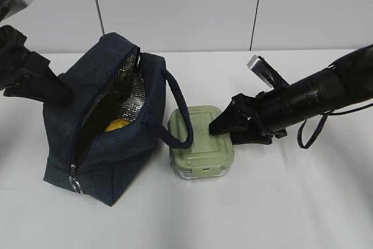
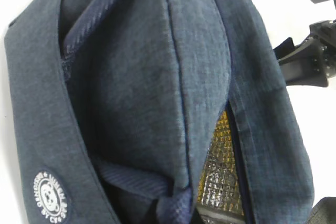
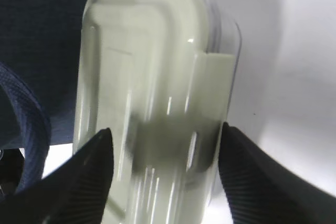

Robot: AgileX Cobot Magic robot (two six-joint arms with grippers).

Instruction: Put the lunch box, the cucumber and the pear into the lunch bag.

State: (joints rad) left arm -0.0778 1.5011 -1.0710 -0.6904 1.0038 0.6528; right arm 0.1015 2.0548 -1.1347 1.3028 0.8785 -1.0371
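lunch bag [image 1: 111,161]: matt navy cloth, foil lining | lunch box [image 1: 201,138]: smooth plastic lid

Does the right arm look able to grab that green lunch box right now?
Probably yes: the right gripper is open, its fingers either side of the lunch box, with the box's near end between them. The lunch bag handle lies on the far edge.

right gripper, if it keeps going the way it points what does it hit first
The lunch box: the right gripper has its open fingers on either side of the box's near end. Beyond it stands the lunch bag.
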